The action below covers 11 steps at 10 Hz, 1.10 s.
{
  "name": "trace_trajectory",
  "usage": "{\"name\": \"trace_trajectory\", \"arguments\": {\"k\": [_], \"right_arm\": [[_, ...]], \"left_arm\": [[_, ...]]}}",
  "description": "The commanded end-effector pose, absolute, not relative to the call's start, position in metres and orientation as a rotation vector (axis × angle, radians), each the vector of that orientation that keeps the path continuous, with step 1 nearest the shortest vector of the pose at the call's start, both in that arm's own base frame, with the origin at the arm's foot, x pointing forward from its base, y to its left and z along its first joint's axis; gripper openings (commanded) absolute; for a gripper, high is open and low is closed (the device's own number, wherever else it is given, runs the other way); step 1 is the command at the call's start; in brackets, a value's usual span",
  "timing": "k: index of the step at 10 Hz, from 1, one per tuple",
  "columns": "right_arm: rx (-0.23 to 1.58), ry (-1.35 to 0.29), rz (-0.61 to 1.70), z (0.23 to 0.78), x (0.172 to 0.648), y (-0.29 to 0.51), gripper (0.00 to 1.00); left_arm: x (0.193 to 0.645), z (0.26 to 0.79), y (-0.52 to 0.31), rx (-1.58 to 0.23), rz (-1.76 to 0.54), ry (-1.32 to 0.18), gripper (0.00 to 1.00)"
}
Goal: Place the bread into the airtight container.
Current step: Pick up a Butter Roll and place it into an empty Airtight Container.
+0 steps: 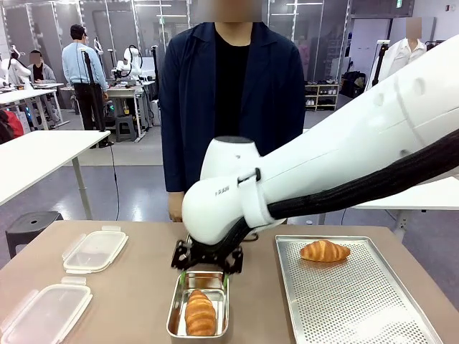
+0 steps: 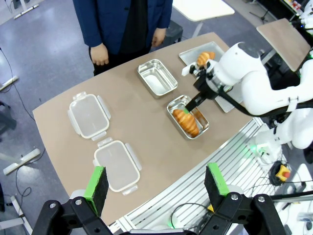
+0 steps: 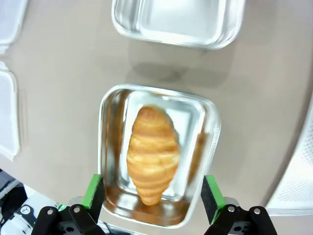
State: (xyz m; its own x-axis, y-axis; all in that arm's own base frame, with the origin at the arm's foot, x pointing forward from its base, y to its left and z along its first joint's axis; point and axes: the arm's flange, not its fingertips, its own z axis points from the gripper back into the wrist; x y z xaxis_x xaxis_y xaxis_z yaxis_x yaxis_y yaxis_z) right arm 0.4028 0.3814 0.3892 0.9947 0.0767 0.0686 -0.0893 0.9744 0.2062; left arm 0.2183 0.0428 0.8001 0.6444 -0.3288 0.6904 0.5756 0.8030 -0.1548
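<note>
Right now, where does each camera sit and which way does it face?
Front: robot's side, facing the person across the table; the open right gripper hangs over the croissant in its steel container.
Left wrist: high up, looking down on the whole table; open left gripper at the bottom edge.
Right wrist: straight down on the croissant.
Shared: all show that croissant.

right arm (image 1: 337, 165) stretched over tray (image 1: 358, 301) and filled container (image 1: 173, 315), bare table (image 1: 136, 294) toward lids (image 1: 95, 251)
</note>
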Motion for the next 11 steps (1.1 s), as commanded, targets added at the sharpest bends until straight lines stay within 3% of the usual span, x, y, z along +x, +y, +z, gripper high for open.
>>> {"name": "trace_trajectory", "arguments": {"k": [1,3,7,11], "right_arm": [[0.188,-0.168,0.173,0.439,0.393,0.321,1.0],[0.156,-0.199,0.242,0.477,0.388,0.248,1.0],[0.087,-0.257,0.32,0.491,0.411,0.128,1.0],[0.036,-0.24,0.443,0.489,0.433,0.069,1.0]], "left_arm": [[0.217,0.801,0.042,-0.386,-0.557,-0.699,1.0],[0.217,0.801,0.042,-0.386,-0.557,-0.699,1.0],[0.217,0.801,0.042,-0.386,-0.557,-0.699,1.0],[0.217,0.801,0.042,-0.386,-0.557,-0.699,1.0]]}}
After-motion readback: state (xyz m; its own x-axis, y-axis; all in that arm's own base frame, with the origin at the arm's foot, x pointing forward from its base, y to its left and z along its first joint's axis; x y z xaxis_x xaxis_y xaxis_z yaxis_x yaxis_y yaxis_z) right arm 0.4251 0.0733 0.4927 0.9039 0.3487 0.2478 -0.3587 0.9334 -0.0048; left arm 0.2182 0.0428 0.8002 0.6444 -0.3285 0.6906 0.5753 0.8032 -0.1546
